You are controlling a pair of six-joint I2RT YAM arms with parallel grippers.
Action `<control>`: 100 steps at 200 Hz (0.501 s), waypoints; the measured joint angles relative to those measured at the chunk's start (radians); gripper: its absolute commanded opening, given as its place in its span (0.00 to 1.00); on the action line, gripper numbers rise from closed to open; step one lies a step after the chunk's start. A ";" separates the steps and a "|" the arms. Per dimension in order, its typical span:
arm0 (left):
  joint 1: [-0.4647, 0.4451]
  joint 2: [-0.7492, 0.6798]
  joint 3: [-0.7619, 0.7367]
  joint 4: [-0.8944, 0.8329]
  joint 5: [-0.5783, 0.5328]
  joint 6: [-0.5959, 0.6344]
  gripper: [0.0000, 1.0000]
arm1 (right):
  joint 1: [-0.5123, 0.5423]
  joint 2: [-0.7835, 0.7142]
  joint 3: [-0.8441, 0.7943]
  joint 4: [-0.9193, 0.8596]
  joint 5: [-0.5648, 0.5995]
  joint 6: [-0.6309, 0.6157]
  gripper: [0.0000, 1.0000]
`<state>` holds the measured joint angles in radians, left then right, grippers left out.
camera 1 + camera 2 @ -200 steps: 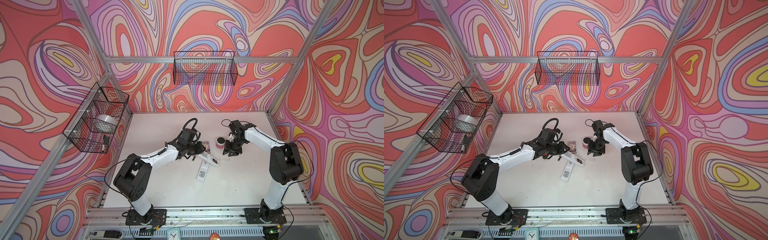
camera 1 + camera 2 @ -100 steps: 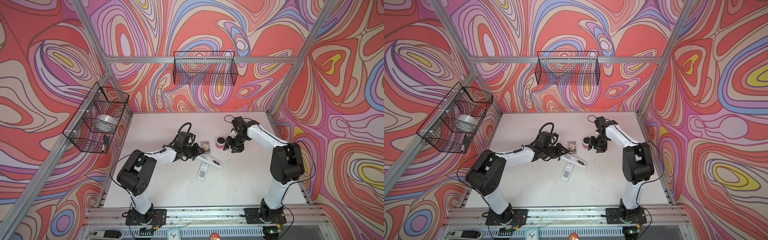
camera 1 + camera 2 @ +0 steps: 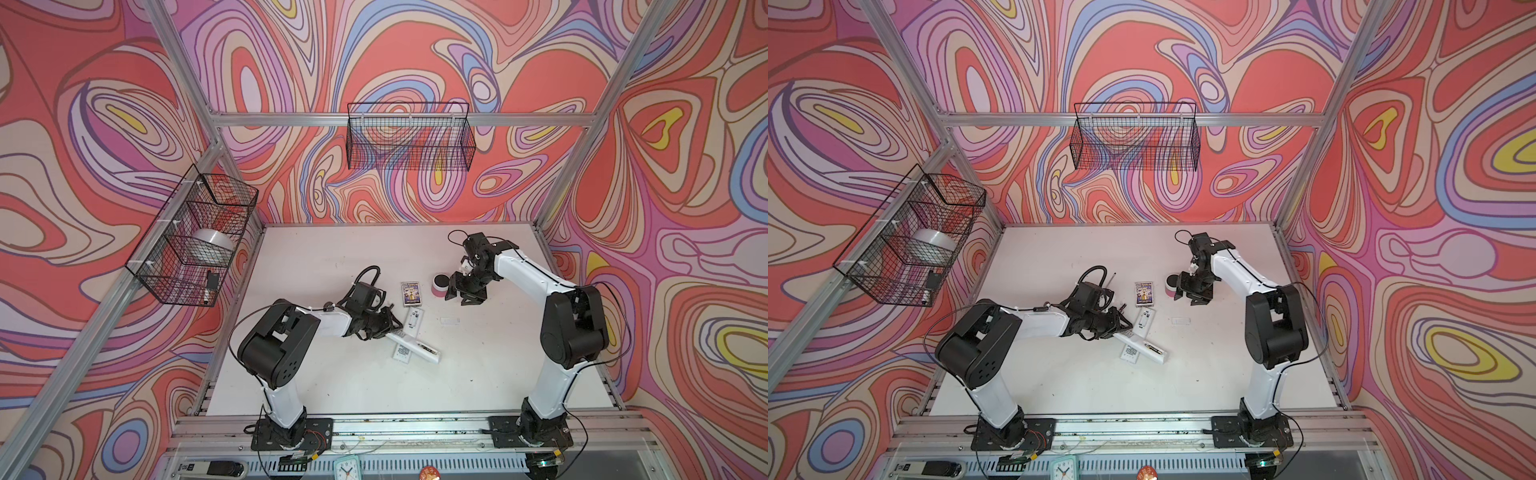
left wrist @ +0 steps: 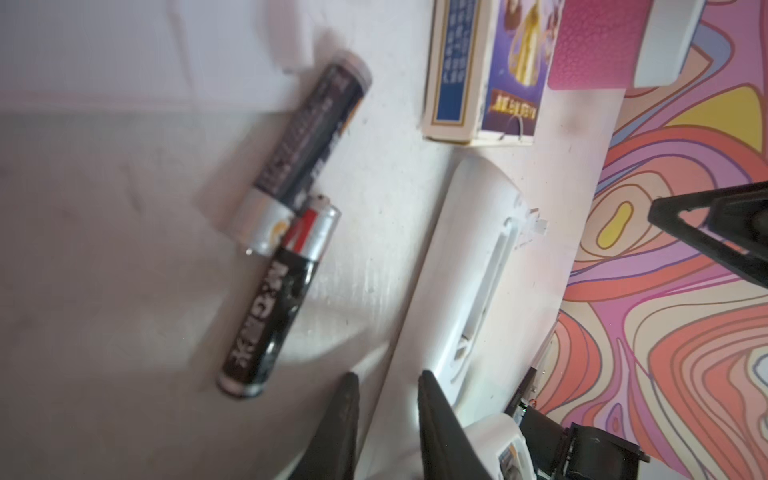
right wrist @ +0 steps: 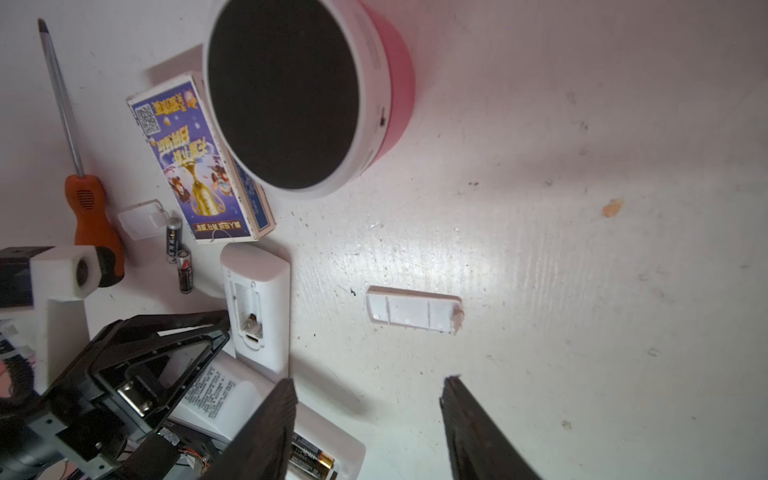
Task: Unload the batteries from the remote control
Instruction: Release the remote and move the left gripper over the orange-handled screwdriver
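At the front of the white table [image 3: 332, 386], nearest the arm bases, the long remote [image 3: 415, 345] lies on its face with its lid off. That way the 2 batteries [image 5: 309, 457] inside it show and can be picked out. They are not out yet. The left gripper [image 4: 387, 374] sits low at 1 end of this remote, its fingers a little apart with that end between them. I think it is ready to reach in. A bit farther back the small remote [image 5: 255, 307] also lies slot up, and its slot is empty. 2 loose batteries [image 4: 274, 307] lie on the table beside it, touching or nearly so. They are near the card box [image 5: 199, 166], out of the way of the work. 1 lid [image 5: 413, 309] lies alone on the bare table. Farther back the right gripper [image 5: 370, 382] hangs over the table next to the pink speaker [image 5: 282, 91]. Its fingers are wide apart and empty, and I think it is waiting its turn. Some things are hard to see. The left gripper hides 1 end of the long remote in both top views. The right gripper's own finger [image 5: 266, 428] cuts off part of the 2 batteries inside. 1 loose battery is blurry in the left wrist view. A white thing with a label [image 3: 401, 353] lies under the long remote, and I cannot tell what it is.
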<state>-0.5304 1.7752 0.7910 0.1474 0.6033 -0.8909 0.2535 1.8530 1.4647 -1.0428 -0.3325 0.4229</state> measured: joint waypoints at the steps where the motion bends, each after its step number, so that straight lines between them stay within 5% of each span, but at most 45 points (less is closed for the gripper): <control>1: 0.000 0.000 0.000 0.000 0.000 0.000 0.41 | 0.000 0.000 0.001 0.000 0.000 0.000 0.64; 46: 0.000 -0.016 0.025 0.013 0.020 0.003 0.99 | 0.000 0.000 0.027 -0.005 -0.002 -0.004 0.65; 100: 0.034 -0.111 0.028 -0.126 -0.064 0.063 1.00 | 0.000 0.000 0.028 0.002 -0.029 -0.005 0.67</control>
<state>-0.4961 1.6642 0.8188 0.0219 0.5388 -0.8280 0.2535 1.8530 1.4925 -1.0409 -0.3611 0.4179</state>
